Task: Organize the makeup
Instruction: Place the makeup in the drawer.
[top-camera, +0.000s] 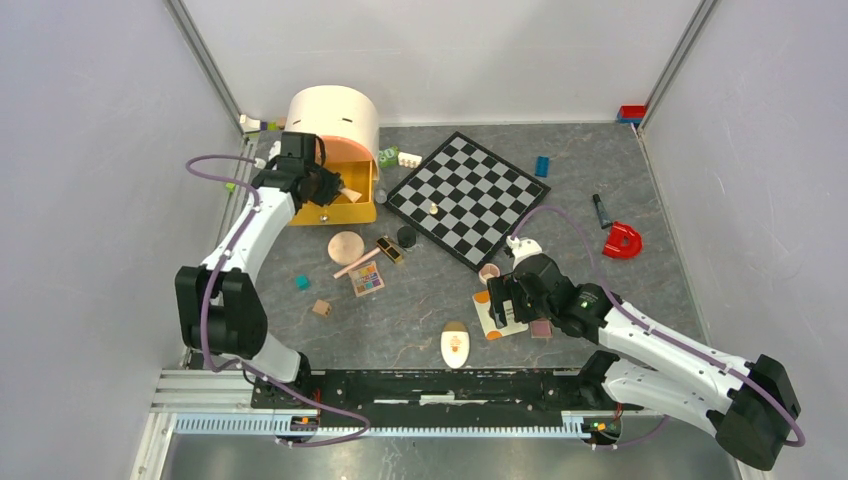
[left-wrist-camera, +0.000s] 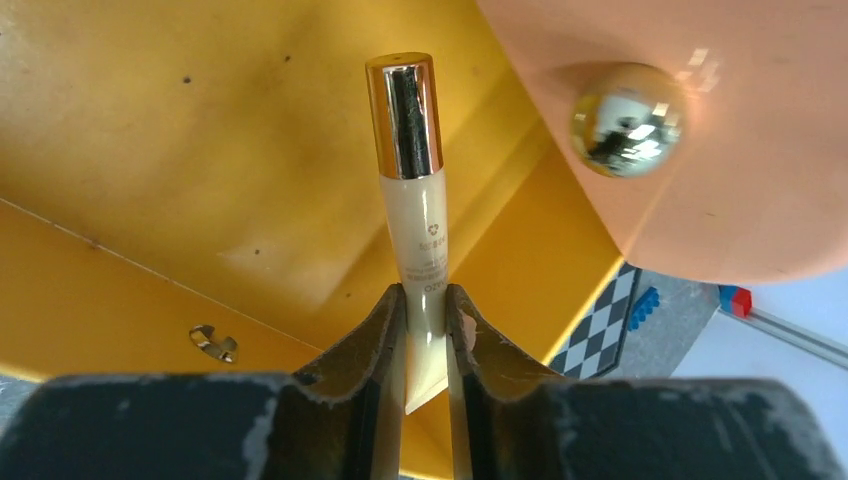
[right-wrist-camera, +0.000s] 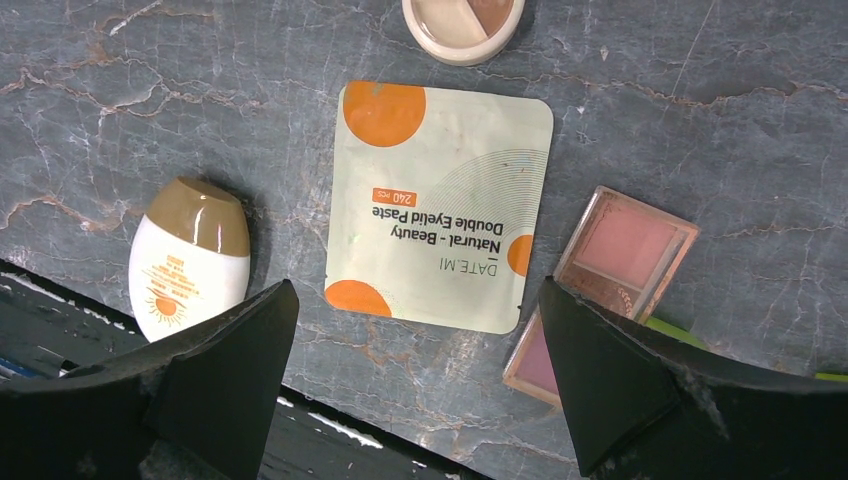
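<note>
At the table's far-left corner, the left gripper (left-wrist-camera: 425, 305) pinches a cream tube (left-wrist-camera: 412, 200) by its tail over the yellow drawer (left-wrist-camera: 150, 150). It should lower the tube flat before releasing, clear of the drawer's wall. Near the front edge, the right gripper (right-wrist-camera: 415, 290) hangs spread wide over the sachet (right-wrist-camera: 440, 200).

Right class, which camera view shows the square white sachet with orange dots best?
The right wrist view: the square white sachet with orange dots lies whole and flat, its print readable. The top external view shows it small, partly covered by the right gripper. The left wrist view does not show it.
</note>
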